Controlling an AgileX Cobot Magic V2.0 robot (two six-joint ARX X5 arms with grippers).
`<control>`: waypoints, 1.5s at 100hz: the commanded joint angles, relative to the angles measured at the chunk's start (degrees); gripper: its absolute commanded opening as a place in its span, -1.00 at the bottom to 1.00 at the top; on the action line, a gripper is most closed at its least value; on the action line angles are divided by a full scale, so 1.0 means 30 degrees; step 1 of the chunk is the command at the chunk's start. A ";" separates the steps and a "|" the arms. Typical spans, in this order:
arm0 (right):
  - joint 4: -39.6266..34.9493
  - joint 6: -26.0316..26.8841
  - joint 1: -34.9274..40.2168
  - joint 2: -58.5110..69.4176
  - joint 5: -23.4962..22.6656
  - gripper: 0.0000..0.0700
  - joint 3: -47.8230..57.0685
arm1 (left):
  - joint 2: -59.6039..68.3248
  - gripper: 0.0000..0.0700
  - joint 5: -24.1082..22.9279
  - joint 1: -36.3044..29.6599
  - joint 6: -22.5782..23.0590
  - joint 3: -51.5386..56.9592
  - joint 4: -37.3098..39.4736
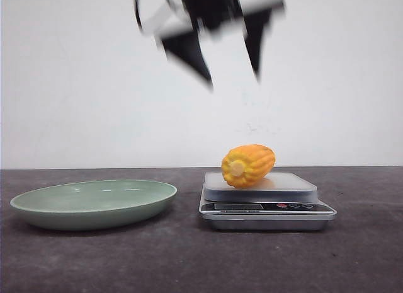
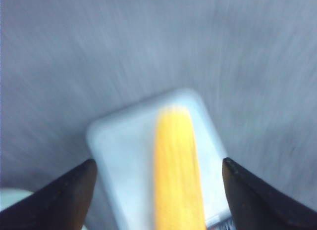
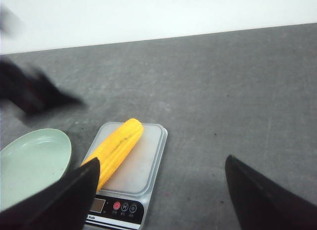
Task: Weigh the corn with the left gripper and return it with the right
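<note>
The orange-yellow corn (image 1: 249, 165) lies on its side on the platform of a silver kitchen scale (image 1: 296, 183). My left gripper (image 1: 233, 80) is open and empty, blurred with motion, high above the scale. In the left wrist view the corn (image 2: 176, 170) and scale (image 2: 124, 151) show between its spread fingers (image 2: 158, 161). My right gripper (image 3: 162, 160) is open and empty, off the scale's right side. Its view shows the corn (image 3: 119, 146), the scale (image 3: 141, 161) and the blurred left gripper (image 3: 34, 91). The right gripper is out of the front view.
A shallow pale green plate (image 1: 94, 201) sits on the dark table left of the scale, also in the right wrist view (image 3: 29, 161). A white wall stands behind the table. The scale's display and buttons (image 1: 296, 206) face the front.
</note>
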 commanded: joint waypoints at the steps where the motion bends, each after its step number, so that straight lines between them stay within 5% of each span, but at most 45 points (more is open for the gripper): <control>1: 0.0131 -0.0233 0.0066 0.0066 0.0044 0.46 0.0342 | -0.1727 0.37 -0.0780 0.0321 0.1486 0.0721 -0.0109; 47: 0.0189 -0.0306 0.1253 0.0189 0.0036 0.46 0.0342 | -1.5081 0.35 -0.6761 0.4255 0.2463 0.0707 -0.7446; 57: 0.0182 -0.0306 0.1596 0.0299 0.0029 0.46 0.0342 | -1.7522 0.34 -0.8211 0.4255 0.1202 0.0692 -0.9806; 74: 0.0189 -0.0291 0.2237 0.0947 -0.0117 0.46 0.0342 | -2.1303 0.34 -0.8400 0.4350 -0.1829 0.0430 -1.3763; 101: 0.1020 -0.0270 0.3752 0.3126 -0.0117 0.46 0.0342 | -2.7569 0.34 -0.6331 0.5982 -0.2703 -0.3738 -1.3843; 127: 0.3840 0.0896 0.5850 0.7206 -0.0022 0.47 0.0350 | -3.1124 0.34 -0.1180 0.8983 -0.3235 -0.9304 -1.3828; 139: 0.5085 0.1639 0.6761 0.9653 0.0532 0.73 0.0517 | -3.1321 0.34 0.0015 1.0061 -0.2710 -1.1468 -1.3799; 150: 0.5209 0.1938 0.7431 1.2218 0.1078 0.73 0.1377 | -3.1321 0.34 0.0743 1.0331 -0.2390 -1.3049 -1.2983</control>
